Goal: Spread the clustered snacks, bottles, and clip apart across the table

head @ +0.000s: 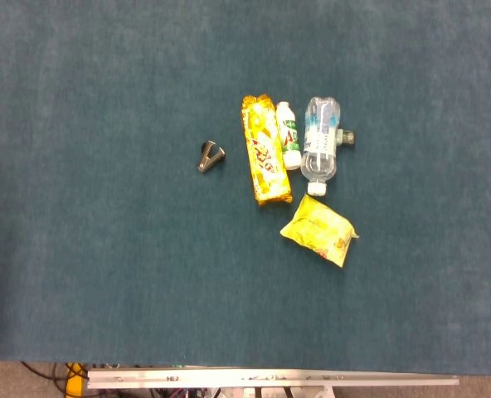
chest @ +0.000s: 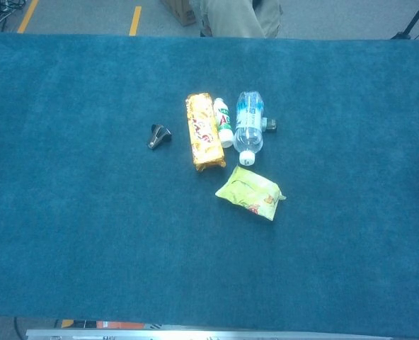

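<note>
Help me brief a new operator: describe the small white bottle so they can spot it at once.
On the blue table, find the cluster right of centre. The small white bottle lies between the long yellow snack pack and the clear water bottle. It is the shorter, opaque one, with a green label.

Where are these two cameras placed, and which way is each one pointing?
Head view: sits high, looking almost straight down on the blue table; no arm or hand shows.
Chest view: sits lower at the near edge, looking forward across the table to the floor beyond; no arm or hand shows.
Both share the long snack pack, yellow bag, two bottles and clip.
</note>
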`<state>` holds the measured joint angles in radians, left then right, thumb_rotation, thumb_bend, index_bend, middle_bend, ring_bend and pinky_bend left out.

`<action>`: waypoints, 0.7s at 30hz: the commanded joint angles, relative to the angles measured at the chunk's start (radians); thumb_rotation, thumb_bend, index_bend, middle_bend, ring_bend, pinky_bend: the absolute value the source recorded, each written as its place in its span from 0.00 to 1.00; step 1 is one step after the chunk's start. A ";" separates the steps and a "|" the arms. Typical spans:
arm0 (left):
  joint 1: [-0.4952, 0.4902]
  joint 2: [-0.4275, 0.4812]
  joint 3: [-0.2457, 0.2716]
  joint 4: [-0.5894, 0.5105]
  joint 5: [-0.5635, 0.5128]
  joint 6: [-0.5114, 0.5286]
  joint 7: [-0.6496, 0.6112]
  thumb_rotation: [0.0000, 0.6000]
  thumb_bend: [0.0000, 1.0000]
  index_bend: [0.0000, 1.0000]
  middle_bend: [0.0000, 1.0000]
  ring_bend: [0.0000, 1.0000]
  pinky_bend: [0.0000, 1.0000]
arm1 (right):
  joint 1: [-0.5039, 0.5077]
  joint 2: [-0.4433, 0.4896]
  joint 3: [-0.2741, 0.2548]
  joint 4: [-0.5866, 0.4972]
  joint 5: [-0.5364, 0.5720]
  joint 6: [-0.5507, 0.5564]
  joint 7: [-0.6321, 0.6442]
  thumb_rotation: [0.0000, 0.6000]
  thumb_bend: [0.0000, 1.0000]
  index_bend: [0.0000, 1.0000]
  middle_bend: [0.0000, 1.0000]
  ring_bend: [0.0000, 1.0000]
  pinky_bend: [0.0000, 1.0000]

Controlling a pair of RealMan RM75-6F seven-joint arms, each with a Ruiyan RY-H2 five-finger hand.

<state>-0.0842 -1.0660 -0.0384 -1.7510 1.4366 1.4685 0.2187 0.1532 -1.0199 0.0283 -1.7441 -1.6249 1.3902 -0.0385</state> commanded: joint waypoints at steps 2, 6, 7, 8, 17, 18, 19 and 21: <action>-0.004 0.004 0.001 -0.010 0.000 -0.007 0.010 1.00 0.36 0.00 0.03 0.04 0.07 | 0.055 0.025 0.007 -0.052 -0.046 -0.050 0.011 1.00 0.03 0.26 0.34 0.30 0.38; -0.009 0.012 0.000 -0.025 -0.006 -0.018 0.020 1.00 0.36 0.00 0.04 0.03 0.07 | 0.123 0.043 0.023 -0.114 -0.075 -0.121 0.011 1.00 0.03 0.26 0.34 0.30 0.38; -0.011 0.015 -0.001 -0.029 -0.008 -0.021 0.022 1.00 0.36 0.00 0.04 0.03 0.07 | 0.140 0.045 0.025 -0.129 -0.080 -0.142 0.005 1.00 0.03 0.26 0.34 0.30 0.38; -0.012 0.017 -0.001 -0.033 -0.009 -0.024 0.025 1.00 0.36 0.00 0.04 0.04 0.07 | 0.157 0.047 0.026 -0.144 -0.084 -0.167 -0.001 1.00 0.03 0.26 0.34 0.30 0.38; 0.003 0.037 0.013 -0.058 -0.012 -0.016 0.018 1.00 0.36 0.00 0.04 0.03 0.07 | 0.322 0.003 0.028 -0.227 -0.025 -0.460 -0.151 1.00 0.01 0.20 0.32 0.27 0.38; 0.007 0.037 0.016 -0.056 -0.010 -0.012 0.015 1.00 0.36 0.00 0.04 0.04 0.07 | 0.333 -0.008 0.027 -0.227 -0.014 -0.481 -0.170 1.00 0.01 0.20 0.32 0.27 0.38; 0.011 0.037 0.018 -0.053 -0.009 -0.008 0.011 1.00 0.36 0.00 0.04 0.03 0.07 | 0.345 -0.026 0.025 -0.224 0.000 -0.504 -0.196 1.00 0.01 0.20 0.32 0.27 0.38; 0.015 0.037 0.021 -0.049 -0.011 -0.007 0.005 1.00 0.36 0.00 0.04 0.04 0.07 | 0.361 -0.054 0.024 -0.215 0.023 -0.533 -0.235 1.00 0.01 0.20 0.32 0.27 0.38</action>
<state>-0.0698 -1.0293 -0.0182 -1.8009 1.4259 1.4606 0.2248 0.4804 -1.0374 0.0538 -1.9569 -1.6352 0.9016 -0.2259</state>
